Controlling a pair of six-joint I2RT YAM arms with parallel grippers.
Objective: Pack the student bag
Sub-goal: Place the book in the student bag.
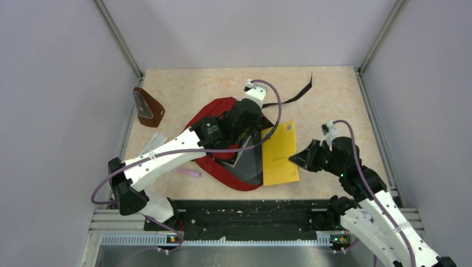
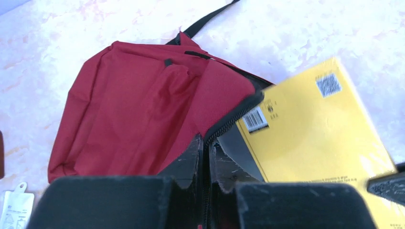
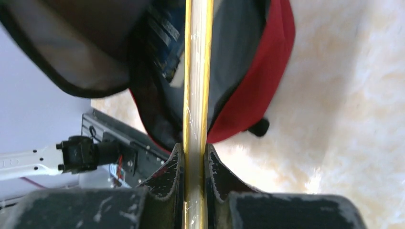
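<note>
Top view: the red backpack point(image 1: 214, 114) lies mid-tabletop point(image 1: 183, 83). Its long axis runs roughly from the far side to the near side, and its unzipped mouth, with dark lining showing, faces right. The left arm point(image 1: 167, 156) reaches across the bag and hides much of it. A yellow book point(image 1: 280, 156) lies just right of the mouth, long axis also near-to-far and slightly tilted, its left edge over the lining. The right fingers point(image 1: 295, 158) sit at the book's right edge, so the bag lies to their left with the book between them. The right arm is the nearer one for feeding the book in, and that move looks to be a push leftward.

Left wrist view: the left fingers point(image 2: 184, 164) are clenched on the bag's black zipper edge point(image 2: 234, 117) and hold the flap up. The red front panel spreads away from them towards a black strap point(image 2: 205, 19) at the far end. The book's barcoded corner is tucked just under the lifted rim.

Right wrist view: the right fingers are clamped on the book, which is seen edge-on as a thin yellow strip. It points straight ahead into the bag's dark opening, with lining on both sides. How deep its far edge sits I cannot tell.
</note>
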